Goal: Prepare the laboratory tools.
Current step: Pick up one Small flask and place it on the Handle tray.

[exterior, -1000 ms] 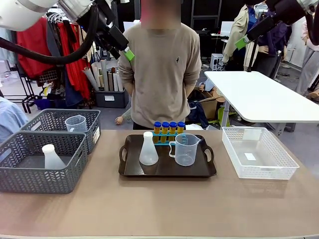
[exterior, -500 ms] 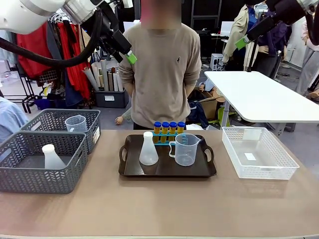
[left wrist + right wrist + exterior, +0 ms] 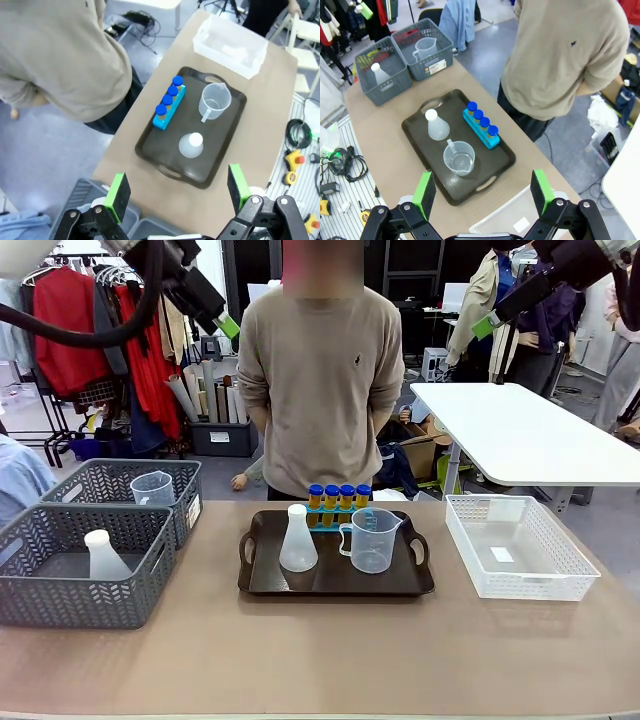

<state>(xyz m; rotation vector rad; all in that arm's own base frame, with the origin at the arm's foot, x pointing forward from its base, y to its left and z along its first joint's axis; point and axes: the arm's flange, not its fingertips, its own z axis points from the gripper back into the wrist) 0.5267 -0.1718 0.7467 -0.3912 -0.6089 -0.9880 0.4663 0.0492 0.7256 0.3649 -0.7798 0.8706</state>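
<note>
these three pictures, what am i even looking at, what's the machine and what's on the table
Two white robot arms work at a table, with a person standing across it. One picture comes from a fixed camera facing that person. The other two come from cameras on each arm's wrist, looking down past its green-padded fingers.

Both arms are raised high. The left gripper and right gripper are open and hold nothing.

On the table a dark tray carries a white conical flask, a clear measuring jug and a blue rack of four blue-capped tubes. Two grey baskets hold another flask and jug. The white basket seems to hold only a small label.
</note>
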